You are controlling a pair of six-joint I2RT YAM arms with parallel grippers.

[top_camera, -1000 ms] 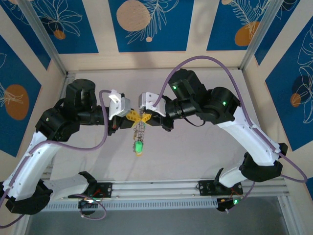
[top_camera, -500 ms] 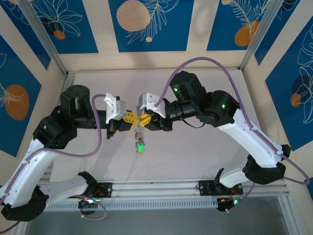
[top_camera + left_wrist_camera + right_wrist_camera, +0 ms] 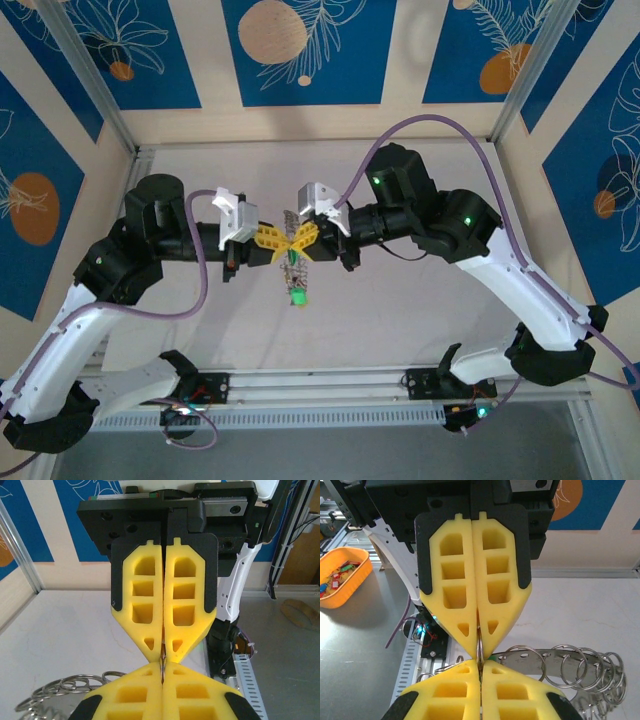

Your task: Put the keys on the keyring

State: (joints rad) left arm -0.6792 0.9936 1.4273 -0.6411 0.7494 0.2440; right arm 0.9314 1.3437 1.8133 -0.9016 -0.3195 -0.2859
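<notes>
So the counter (image 3: 420,300) is a plain pale grey sheet. Behind the keyring (image 3: 291,270) the room is boxed in by blue panels (image 3: 310,50) with orange blobs and white leaf doodles, with cream strips between them and aluminium posts (image 3: 85,70) at the corners. On the near side of the keyring a slotted rail (image 3: 320,385) runs along the counter edge under the arm bases. The keyring is up off the counter, right where the two tools meet nose to nose. The left tool (image 3: 279,245) comes at it from the left and the right tool (image 3: 297,242) from the right. Both have their yellow fingers pressed together, each pinching a thin wire loop partway along the keyring. Through that pinch, in the top view, the string of grey loops runs straight toward the rail, so its long axis points from the tools to the near edge, with the green key (image 3: 297,296) at the low end. From the right wrist the loops (image 3: 570,665) fan out sideways past the fingertips, and an orange bin (image 3: 342,577) of small coloured bits sits well off from the keyring on a grey surface.
</notes>
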